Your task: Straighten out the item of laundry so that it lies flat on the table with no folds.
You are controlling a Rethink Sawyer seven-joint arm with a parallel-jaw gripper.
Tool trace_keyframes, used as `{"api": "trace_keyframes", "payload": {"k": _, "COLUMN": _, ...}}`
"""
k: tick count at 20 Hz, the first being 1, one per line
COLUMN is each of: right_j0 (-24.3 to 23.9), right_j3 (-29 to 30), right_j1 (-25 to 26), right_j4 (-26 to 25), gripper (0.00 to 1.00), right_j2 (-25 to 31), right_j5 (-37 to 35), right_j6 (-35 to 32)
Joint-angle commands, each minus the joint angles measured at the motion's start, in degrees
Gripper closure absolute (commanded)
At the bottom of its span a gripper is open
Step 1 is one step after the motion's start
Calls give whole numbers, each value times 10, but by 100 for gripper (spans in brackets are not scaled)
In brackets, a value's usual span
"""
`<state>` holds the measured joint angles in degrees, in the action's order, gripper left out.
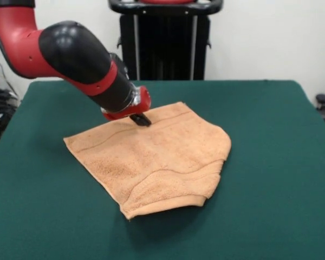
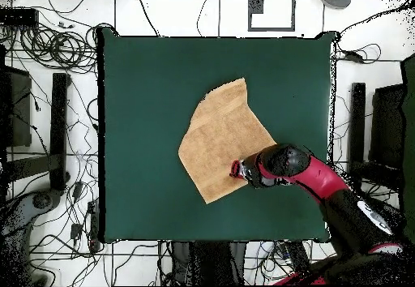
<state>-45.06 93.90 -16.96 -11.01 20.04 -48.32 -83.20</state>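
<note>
My hand (image 1: 140,119) sits down on the far edge of the peach terry towel (image 1: 151,157); I cannot tell whether it grips the cloth. The towel lies mid-counter (image 1: 271,162), its near end doubled over in a fold beside a woven band.

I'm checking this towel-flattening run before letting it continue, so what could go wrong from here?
The towel is doubled over along its front edge; dragging from where the gripper sits on the back part may slide the whole cloth across the table without opening that fold. Pressing down there could also bunch new wrinkles.
</note>
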Motion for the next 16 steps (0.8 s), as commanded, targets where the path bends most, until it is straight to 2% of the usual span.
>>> {"api": "trace_keyframes", "payload": {"k": 1, "right_j0": -56, "right_j3": -162, "right_j1": 117, "right_j4": -179, "gripper": 100, "right_j2": -43, "right_j5": 295, "right_j6": 49}}
{"api": "trace_keyframes", "payload": {"k": 4, "right_j0": -87, "right_j3": -156, "right_j1": 117, "right_j4": -204, "gripper": 100, "right_j2": -3, "right_j5": 301, "right_j6": 85}}
{"api": "trace_keyframes", "payload": {"k": 5, "right_j0": -114, "right_j3": -149, "right_j1": 123, "right_j4": -225, "gripper": 100, "right_j2": 30, "right_j5": 328, "right_j6": 119}}
{"api": "trace_keyframes", "payload": {"k": 7, "right_j0": -150, "right_j3": -141, "right_j1": 131, "right_j4": -275, "gripper": 100, "right_j2": 76, "right_j5": 385, "right_j6": 146}}
{"api": "trace_keyframes", "payload": {"k": 10, "right_j0": -184, "right_j3": -139, "right_j1": 144, "right_j4": -319, "gripper": 100, "right_j2": 120, "right_j5": 397, "right_j6": 151}}
{"api": "trace_keyframes", "payload": {"k": 13, "right_j0": -171, "right_j3": -143, "right_j1": 134, "right_j4": -377, "gripper": 100, "right_j2": 113, "right_j5": 409, "right_j6": 88}}
{"api": "trace_keyframes", "payload": {"k": 16, "right_j0": -122, "right_j3": -148, "right_j1": 109, "right_j4": -423, "gripper": 100, "right_j2": 61, "right_j5": 478, "right_j6": -11}}
